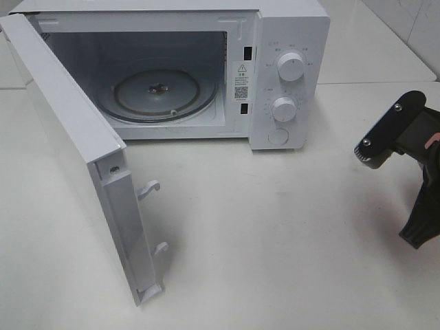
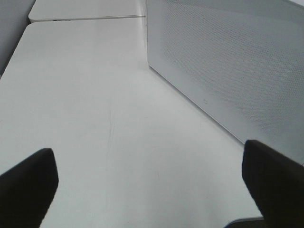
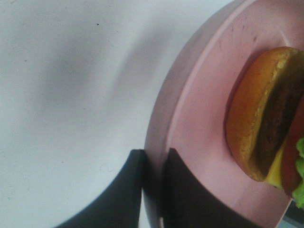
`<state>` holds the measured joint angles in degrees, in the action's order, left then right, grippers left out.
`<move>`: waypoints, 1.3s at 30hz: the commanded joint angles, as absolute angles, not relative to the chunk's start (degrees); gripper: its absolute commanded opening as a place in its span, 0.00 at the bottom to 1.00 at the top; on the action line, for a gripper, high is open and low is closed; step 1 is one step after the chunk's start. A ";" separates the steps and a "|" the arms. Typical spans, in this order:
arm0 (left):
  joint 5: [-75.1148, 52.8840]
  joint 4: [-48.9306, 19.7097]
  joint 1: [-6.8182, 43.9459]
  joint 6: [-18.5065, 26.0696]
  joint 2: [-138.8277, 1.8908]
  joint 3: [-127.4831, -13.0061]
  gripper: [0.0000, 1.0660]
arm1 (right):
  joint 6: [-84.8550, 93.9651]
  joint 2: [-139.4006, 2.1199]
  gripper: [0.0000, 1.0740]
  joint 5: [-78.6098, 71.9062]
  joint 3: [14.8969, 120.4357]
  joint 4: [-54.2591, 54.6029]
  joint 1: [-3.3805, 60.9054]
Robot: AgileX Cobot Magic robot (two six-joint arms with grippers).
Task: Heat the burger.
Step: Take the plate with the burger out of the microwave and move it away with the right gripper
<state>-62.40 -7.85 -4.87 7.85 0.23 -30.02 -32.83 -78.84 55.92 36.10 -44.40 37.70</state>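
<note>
The burger (image 3: 266, 114), with a golden-brown bun, dark patty, yellow cheese and green lettuce, lies on a pink plate (image 3: 199, 118) in the right wrist view. My right gripper (image 3: 154, 156) is shut on the plate's rim, one finger on each side of it. In the high view only the right arm (image 1: 405, 158) shows at the right edge; plate and burger are out of that frame. My left gripper (image 2: 152, 190) is open and holds nothing, low over the table beside the outer face of the microwave door (image 2: 228, 61).
The white microwave (image 1: 289, 75) stands at the back with its door (image 1: 75, 151) swung wide open to the left. Its glass turntable (image 1: 157, 93) is bare. Two dials (image 1: 290, 67) sit on its right panel. The white table (image 1: 275, 240) spreads in front.
</note>
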 commanded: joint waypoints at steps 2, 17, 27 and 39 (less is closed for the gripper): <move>-61.65 -8.19 -4.64 7.51 0.52 -29.85 0.92 | -36.55 -80.67 0.00 61.02 38.62 -48.47 37.53; -61.65 -8.19 -4.64 7.51 0.52 -29.85 0.92 | -48.47 -86.12 0.00 65.89 41.88 -47.15 36.61; -61.65 -8.19 -4.64 7.51 0.52 -29.85 0.92 | -53.63 -90.53 0.01 63.77 41.88 -47.90 35.35; -61.65 -8.19 -4.64 7.51 0.52 -29.85 0.92 | -57.12 -95.28 0.02 60.39 40.85 -48.47 35.35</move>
